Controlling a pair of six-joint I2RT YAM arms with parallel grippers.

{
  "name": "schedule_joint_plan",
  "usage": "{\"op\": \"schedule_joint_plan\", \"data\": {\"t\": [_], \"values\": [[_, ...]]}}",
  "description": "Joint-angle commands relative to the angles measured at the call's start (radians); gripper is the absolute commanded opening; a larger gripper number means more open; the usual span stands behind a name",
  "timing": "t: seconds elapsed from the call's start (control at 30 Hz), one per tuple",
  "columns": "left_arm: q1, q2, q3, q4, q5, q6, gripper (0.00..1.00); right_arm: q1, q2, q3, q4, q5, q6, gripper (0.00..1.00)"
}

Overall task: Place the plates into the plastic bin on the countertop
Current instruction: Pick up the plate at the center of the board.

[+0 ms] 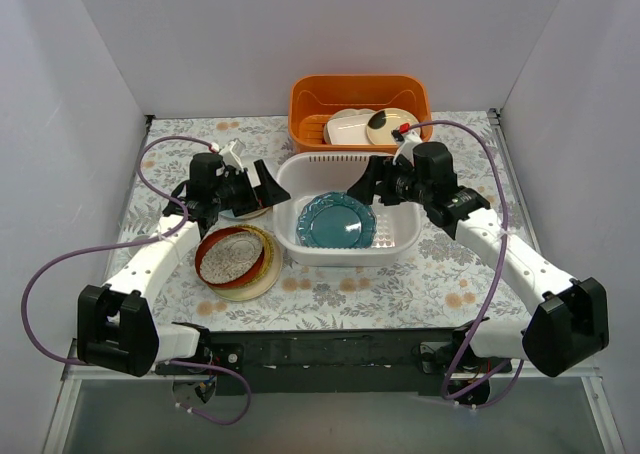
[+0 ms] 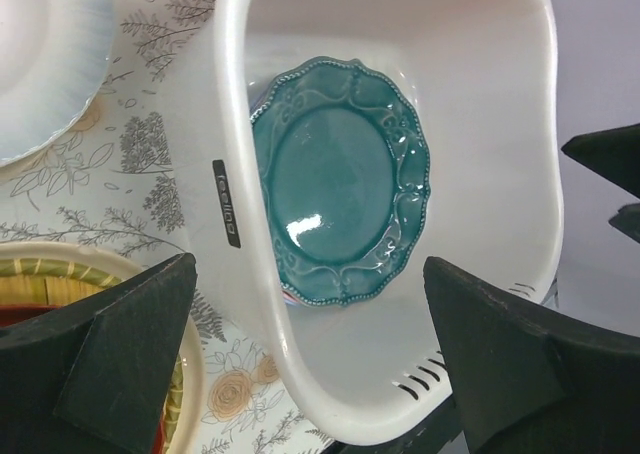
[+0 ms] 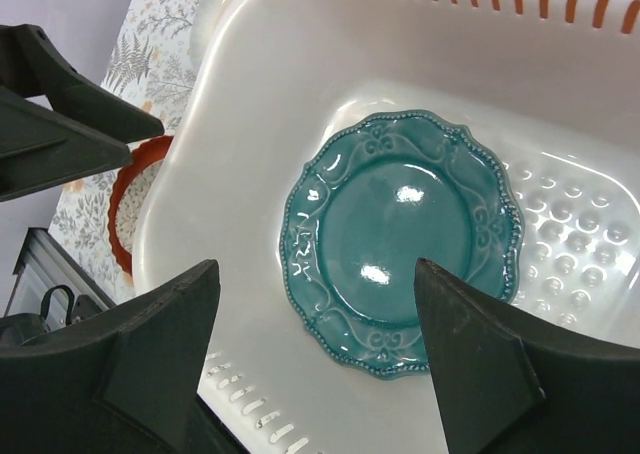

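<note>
The left pincer (image 1: 260,188) and right pincer (image 1: 366,181) are hanging wide and empty at the plastic bin (image 1: 345,258), a teal plate (image 1: 337,220) is lying flat inside, and the stacked plates (image 1: 236,259) on the table (image 1: 430,274) are looking stiff, glossy and breakable, likely needing a rim grip.

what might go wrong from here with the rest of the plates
The left gripper hangs open right by the bin and may bump its rim. The red-rimmed plate tops a stack, so lifting it could drag the ones beneath. A plate dropped onto the teal plate may chip it.
</note>
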Motion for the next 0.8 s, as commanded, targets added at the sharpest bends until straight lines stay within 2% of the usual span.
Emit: {"op": "schedule_joint_plan", "data": {"t": [0.0,0.3,0.5,0.77], "values": [[0.001,-0.038,0.002,-0.05,-0.093,-0.021,0.98,0.017,0.003,0.006,0.061,-0.018,-0.013,0.85],[0.023,-0.046,0.027,-0.107,-0.217,-0.081,0.98,0.023,-0.014,-0.018,0.07,-0.029,-0.015,0.85],[0.092,-0.026,0.016,-0.064,-0.199,-0.159,0.98,0.023,-0.041,-0.033,0.07,-0.018,-0.027,0.85],[0.199,0.093,-0.005,-0.011,-0.168,-0.269,0.98,0.023,-0.051,-0.043,0.072,-0.03,-0.033,0.86]]}}
